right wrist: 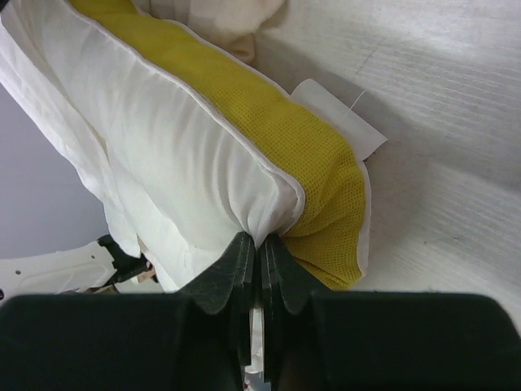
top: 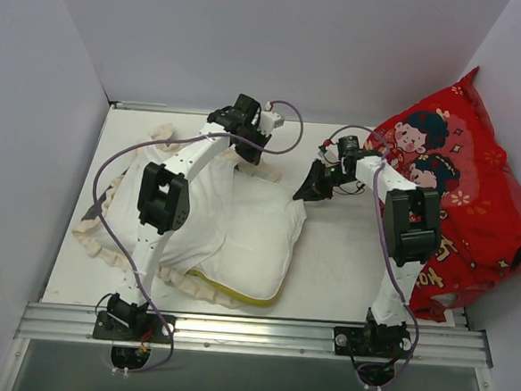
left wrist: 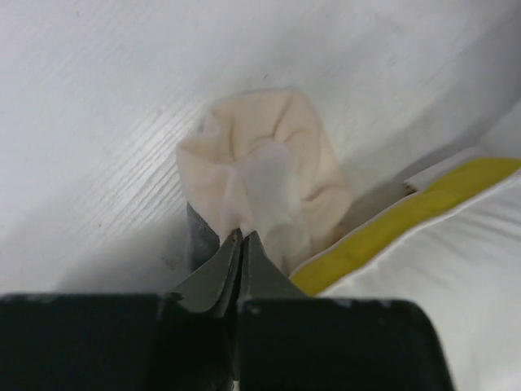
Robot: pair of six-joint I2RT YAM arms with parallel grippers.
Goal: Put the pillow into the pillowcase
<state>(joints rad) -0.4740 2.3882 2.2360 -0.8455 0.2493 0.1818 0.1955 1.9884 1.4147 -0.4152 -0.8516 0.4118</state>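
Note:
The white pillow [top: 262,240] lies mid-table, its yellow strip [top: 236,294] along the near edge. The pillowcase [top: 93,230], with a cream frill, spreads out to the left and drapes over the pillow's left part. My left gripper [top: 256,158] is at the pillow's far edge. In the left wrist view, the left gripper [left wrist: 242,238] is shut on a bunch of the pillowcase's cream frill [left wrist: 269,163], beside the pillow's yellow strip [left wrist: 407,216]. At the pillow's far right corner, my right gripper [top: 310,192] is shut, and it [right wrist: 262,242] pinches white pillow fabric [right wrist: 163,155] next to the yellow mesh [right wrist: 269,122].
A big red cushion [top: 475,202] with cartoon children leans against the right wall, close behind the right arm. Walls stand on the left, right and far sides. A white label [right wrist: 338,118] sticks out from the pillow's yellow edge onto the table [right wrist: 440,122].

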